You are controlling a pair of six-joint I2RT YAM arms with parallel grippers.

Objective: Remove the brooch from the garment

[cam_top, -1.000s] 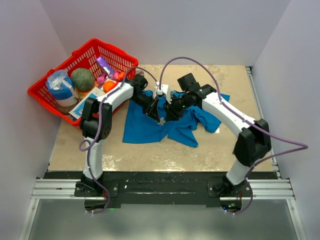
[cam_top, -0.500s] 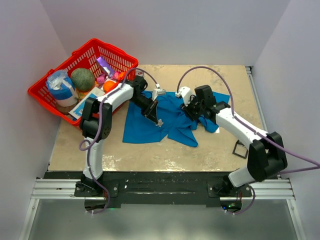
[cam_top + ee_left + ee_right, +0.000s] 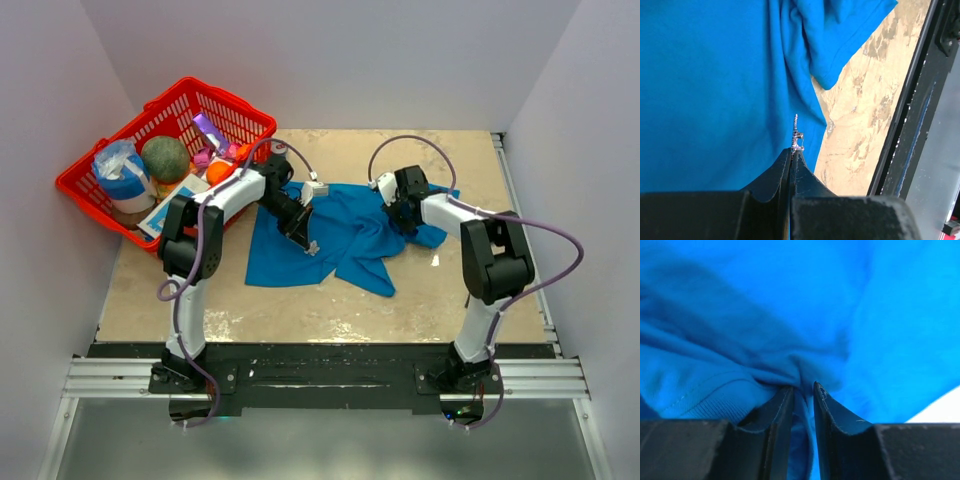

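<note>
The garment, a bright blue T-shirt [image 3: 285, 260], lies spread mid-table. My left gripper [image 3: 308, 243] is shut on the brooch [image 3: 313, 248], a tiny silvery sparkly cluster. In the left wrist view the brooch [image 3: 797, 140] sticks out of my shut gripper's tips [image 3: 793, 151], just over the blue cloth [image 3: 715, 75]. I cannot tell whether it is still pinned. My right gripper [image 3: 400, 215] sits on the shirt's right part. In the right wrist view its jaws [image 3: 803, 387] are part open around a fold of the blue cloth [image 3: 765, 315].
A red plastic basket [image 3: 232, 100] with a melon, packets and other items stands at the back left. A small white patch [image 3: 437, 260] lies on the table right of the shirt. The black rail [image 3: 910, 125] runs along the table's near edge.
My right gripper has moved right and down, away from the left gripper, onto the cloth. My left gripper has stayed almost in place with the brooch.
</note>
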